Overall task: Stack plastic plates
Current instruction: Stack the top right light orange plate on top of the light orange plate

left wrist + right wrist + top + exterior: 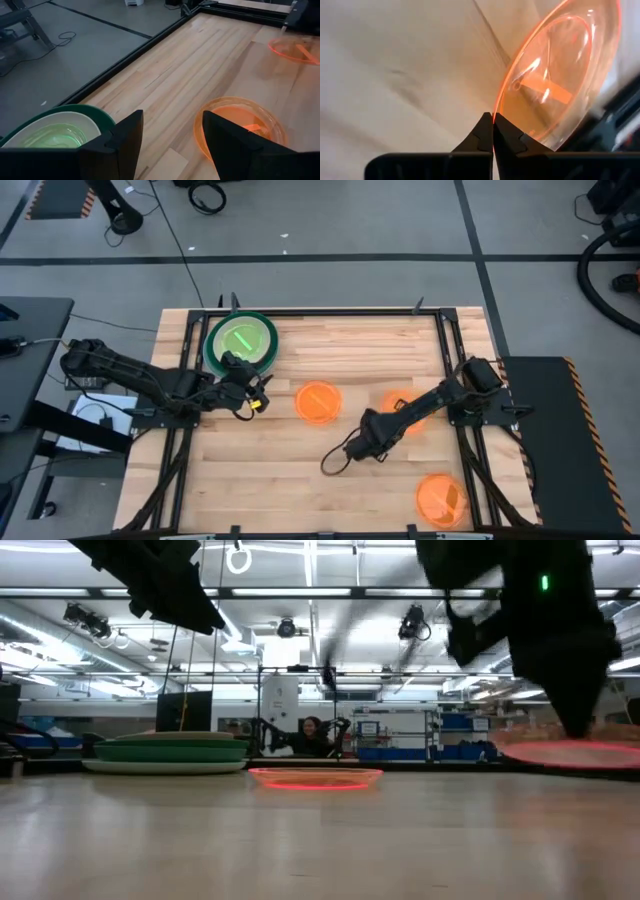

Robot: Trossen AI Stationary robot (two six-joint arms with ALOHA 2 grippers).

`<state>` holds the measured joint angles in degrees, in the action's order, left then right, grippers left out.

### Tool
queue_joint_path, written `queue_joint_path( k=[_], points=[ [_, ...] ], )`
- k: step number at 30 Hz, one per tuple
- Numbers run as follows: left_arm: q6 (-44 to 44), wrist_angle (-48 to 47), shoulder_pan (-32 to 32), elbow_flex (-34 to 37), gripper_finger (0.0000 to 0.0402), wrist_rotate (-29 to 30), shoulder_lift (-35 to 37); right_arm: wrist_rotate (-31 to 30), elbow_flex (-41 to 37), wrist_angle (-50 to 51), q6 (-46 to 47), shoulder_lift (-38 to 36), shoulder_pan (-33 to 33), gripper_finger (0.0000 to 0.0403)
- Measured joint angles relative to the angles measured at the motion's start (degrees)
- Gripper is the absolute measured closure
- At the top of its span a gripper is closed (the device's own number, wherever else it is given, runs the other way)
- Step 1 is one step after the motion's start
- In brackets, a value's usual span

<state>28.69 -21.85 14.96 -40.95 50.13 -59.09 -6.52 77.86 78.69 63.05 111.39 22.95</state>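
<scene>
A worktop [320, 480] of pale, lengthwise-grained wooden planks is seen, edged by a dark metal frame. Near its far left corner a stack of round shallow plates [241, 343] is found: a dark-green rim lies outermost, a cream dish sits within it, and a translucent neon-green plate [50, 137] rests on top.

Three translucent orange plates, glossy and thin-walled, are spread over the wood. One orange plate [318, 402] lies flat near the middle. A second orange plate [397, 404] is partly covered by the right arm. A third orange plate [441, 499] is placed near the front right corner.

The left gripper [256, 397] is held just beside the stack, between it and the middle plate; its flat, dark, matte fingers [125, 142] are about half open and nothing is held between them.

The right gripper [493, 135] is lowered near the worktop's middle. Its wedge-shaped fingers are pressed together, tip against tip, at the glowing edge of an orange plate. That thin rim is pinched between them.
</scene>
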Motion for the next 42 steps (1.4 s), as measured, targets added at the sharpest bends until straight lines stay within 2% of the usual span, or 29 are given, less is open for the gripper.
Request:
queue_joint_path(
  k=[3,5,8,12,15,19,23,30,35,42],
  points=[
    [0.0,-0.1,0.0,0.0,0.0189,0.0,0.0,-5.7,6.7,1.6,-4.3,0.0,2.2,0.0398],
    [0.1,0.0,0.0,0.0,0.0189,0.0,0.0,-10.2,10.1,0.0,-11.2,0.0,3.6,0.0398],
    [0.2,0.2,0.0,0.0,0.0189,0.0,0.0,-15.0,11.6,-5.4,-30.0,0.0,5.2,0.0399],
    [0.2,0.2,0.0,0.0,0.0189,0.0,0.0,-16.7,11.3,-13.9,-59.8,0.2,5.5,0.0398],
    [0.2,0.2,0.0,0.0,0.0189,0.0,0.0,-18.3,10.4,-19.5,-72.9,1.6,3.3,0.0398],
    [0.2,0.2,0.0,0.0,0.0189,0.0,0.0,-21.0,10.3,-22.1,-85.1,4.7,-0.4,0.0398],
    [0.1,0.0,0.0,0.0,0.0189,0.0,0.0,-23.1,10.2,-23.8,-90.4,6.5,-3.8,0.0398],
    [-0.9,0.4,0.0,0.0,0.0189,0.0,0.0,-20.9,10.2,-28.9,-91.4,8.3,-7.9,0.0397],
    [-0.9,0.2,0.0,0.0,0.0189,0.0,0.0,-20.5,10.2,-33.0,-93.1,9.5,-9.2,0.0397],
    [-0.9,0.2,0.0,0.0,0.0189,0.0,0.0,-18.7,10.2,-31.8,-92.8,9.5,-9.4,0.0390]
  ],
)
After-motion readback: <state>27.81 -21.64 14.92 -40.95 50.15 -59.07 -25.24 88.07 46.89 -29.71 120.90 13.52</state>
